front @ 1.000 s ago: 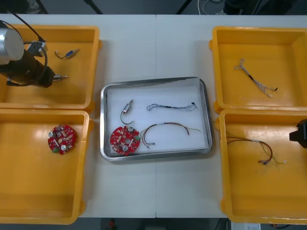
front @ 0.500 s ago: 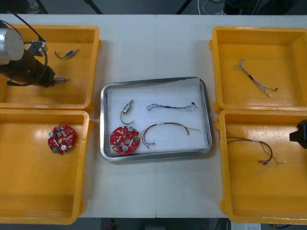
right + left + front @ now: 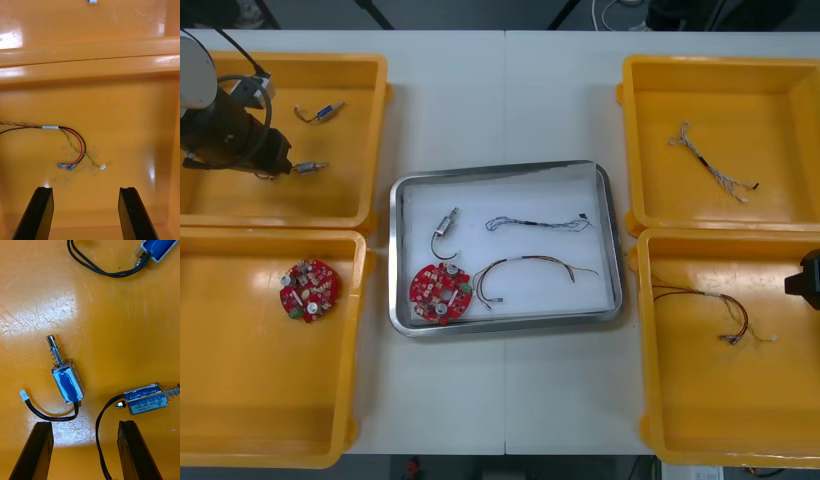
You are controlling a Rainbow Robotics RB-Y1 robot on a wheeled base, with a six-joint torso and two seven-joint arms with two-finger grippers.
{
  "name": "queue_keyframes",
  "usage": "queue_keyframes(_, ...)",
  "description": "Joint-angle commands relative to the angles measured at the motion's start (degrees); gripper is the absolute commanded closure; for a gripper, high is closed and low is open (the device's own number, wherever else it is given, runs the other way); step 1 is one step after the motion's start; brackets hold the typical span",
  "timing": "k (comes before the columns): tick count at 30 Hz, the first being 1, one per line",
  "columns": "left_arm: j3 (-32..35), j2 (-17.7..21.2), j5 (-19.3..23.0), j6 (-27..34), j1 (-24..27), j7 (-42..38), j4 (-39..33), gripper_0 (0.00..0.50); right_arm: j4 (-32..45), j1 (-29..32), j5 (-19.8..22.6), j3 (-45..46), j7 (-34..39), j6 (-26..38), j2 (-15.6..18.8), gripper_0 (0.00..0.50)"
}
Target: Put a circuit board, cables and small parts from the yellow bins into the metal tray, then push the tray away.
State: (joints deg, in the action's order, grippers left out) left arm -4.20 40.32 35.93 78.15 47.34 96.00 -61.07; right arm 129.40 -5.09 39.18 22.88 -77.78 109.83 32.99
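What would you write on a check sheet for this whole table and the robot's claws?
Surface: light table, four yellow bins at its sides, metal tray between them.
Job's things: the tray holds a circuit board and a small metal part; a spare board lies in the near left bin.
Clutter: nothing seen.
Grippers: left gripper open over loose small parts in the far left bin; right gripper open over the near right bin.
Cables: blue and white cable and red and yellow cable in the tray; pale cable in the far right bin; wire bundle in the near right one.
Surroundings: dark floor beyond the table.
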Motion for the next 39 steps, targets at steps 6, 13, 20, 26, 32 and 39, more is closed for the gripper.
queue_keyframes(6, 1.6, 0.5, -1.3, 2.0, 2.7, 5.0, -0.5, 0.0, 2.0, 1.1, 0.2, 2.0, 2.8, 0.2, 0.5, 0.0)
queue_keyframes(13, 1.6, -0.1, -1.5, 1.6, 6.8, 4.9, 6.0, 0.0, 2.0, 1.2, 0.3, 1.9, 2.8, 0.2, 0.6, 0.0)
queue_keyframes(20, 1.6, -1.0, -1.7, -1.4, 9.7, 5.0, 11.2, 0.0, 2.0, 1.1, 0.4, 1.9, 2.9, 0.2, 0.6, 0.0)
queue_keyframes(26, 0.0, -2.2, -2.1, -5.9, 10.9, 4.7, 14.8, 0.0, 2.0, 1.2, 0.5, 2.0, 3.2, 0.2, 0.6, 0.0)
queue_keyframes(32, -0.2, -2.4, -2.2, -6.7, 10.9, 4.3, 14.8, 0.0, 2.0, 1.2, 0.5, 2.1, 3.4, 0.2, 0.6, 0.0)
queue_keyframes(39, -1.1, -3.5, -2.0, -12.7, 10.9, 4.6, 19.0, 0.0, 2.0, 1.2, 0.5, 2.0, 3.8, 0.2, 0.6, 0.0)
